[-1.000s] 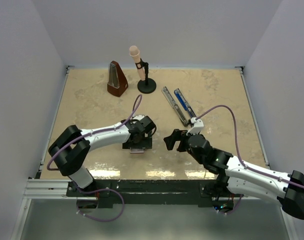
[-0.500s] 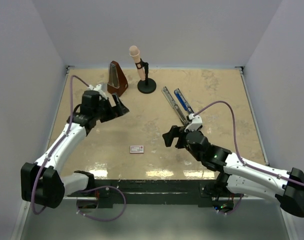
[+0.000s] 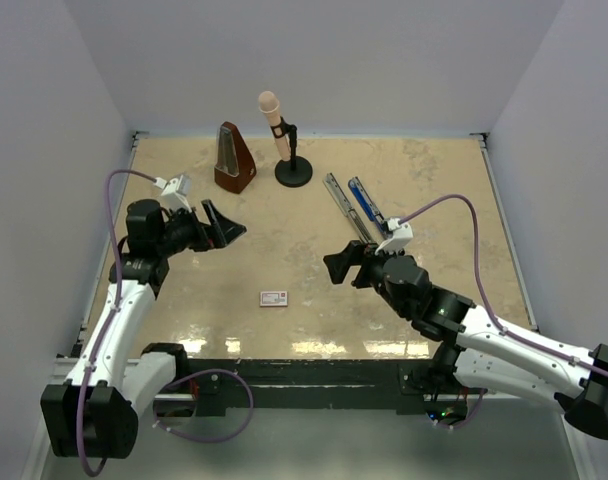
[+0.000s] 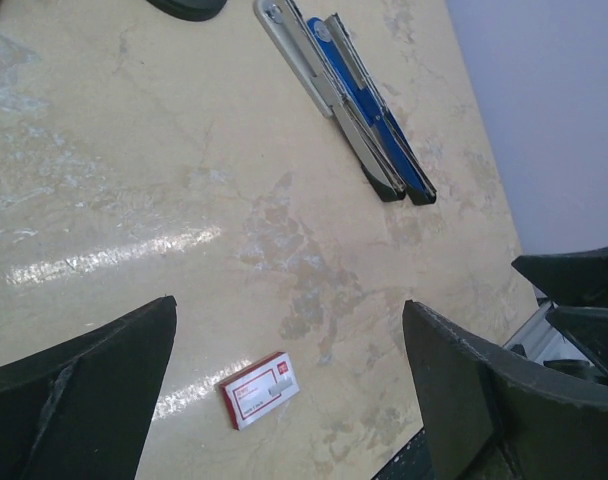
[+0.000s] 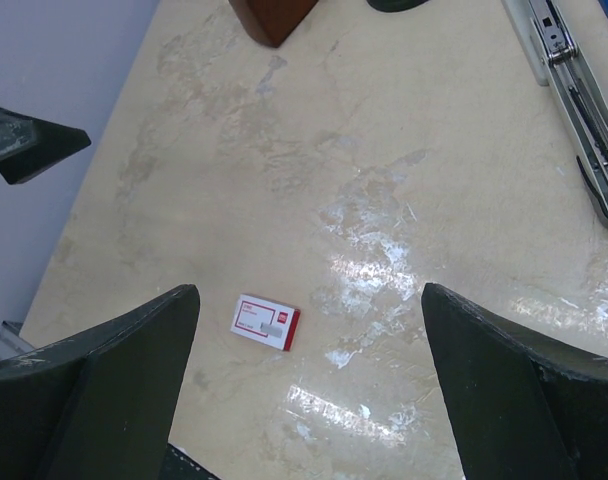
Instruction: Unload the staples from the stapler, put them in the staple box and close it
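- blue-and-black stapler [image 3: 359,212], where is it?
- folded open on the bench [image 3: 184,300], just beyond the right jaws, not held.
- and the jaws?
- left jaws and right jaws both spread wide, empty, above the bench.

Beige marbled tabletop [image 3: 444,190], plain pale walls [image 3: 314,60], glossy glare, perhaps overhead lighting

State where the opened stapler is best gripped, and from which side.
Likely the stapler's blue half, mid-length, across its narrow width, right tool coming from above: it lies flat, long and slim, splayed open from the metal rail.
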Controlling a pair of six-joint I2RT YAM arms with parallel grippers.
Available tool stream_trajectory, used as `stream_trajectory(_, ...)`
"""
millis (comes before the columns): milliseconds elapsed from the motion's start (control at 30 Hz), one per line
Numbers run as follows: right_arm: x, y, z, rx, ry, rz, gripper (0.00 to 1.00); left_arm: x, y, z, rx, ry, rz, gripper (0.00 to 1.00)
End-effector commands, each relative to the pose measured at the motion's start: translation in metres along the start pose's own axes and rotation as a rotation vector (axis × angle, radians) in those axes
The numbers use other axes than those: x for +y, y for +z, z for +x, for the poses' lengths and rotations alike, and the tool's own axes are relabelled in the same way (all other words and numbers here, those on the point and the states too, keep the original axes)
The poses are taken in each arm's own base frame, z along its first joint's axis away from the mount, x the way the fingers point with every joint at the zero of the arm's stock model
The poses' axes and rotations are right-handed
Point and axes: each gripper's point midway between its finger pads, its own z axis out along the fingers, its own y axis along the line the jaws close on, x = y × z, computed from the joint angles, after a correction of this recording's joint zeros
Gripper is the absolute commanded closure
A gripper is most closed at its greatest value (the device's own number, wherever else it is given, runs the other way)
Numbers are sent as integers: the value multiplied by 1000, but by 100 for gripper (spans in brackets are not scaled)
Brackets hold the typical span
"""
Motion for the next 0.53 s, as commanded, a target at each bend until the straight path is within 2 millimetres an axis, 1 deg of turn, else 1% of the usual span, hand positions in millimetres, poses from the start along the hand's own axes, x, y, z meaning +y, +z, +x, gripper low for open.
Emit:
stream_trajectory(0, 14, -4, -28, -64, 27, -21, 1, -24, -13, -2, -57, 79, 114, 0)
stream_trajectory(33, 15, -4, -30, -68, 28, -18, 1, -29, -18, -4, -73, 93, 127, 0)
stream_trajectory(167, 16, -5, -36, -78, 30, -12, 1, -36, -22, -3, -81, 112, 158, 0)
stream_trajectory(267, 21, -6, -39, -77, 30, -25, 1, -35, -21, 0, -68, 102, 159, 0)
stream_trajectory(500, 22, -7, -40, -79, 31, -31, 1, -36, -20, 3, -52, 100, 175, 0)
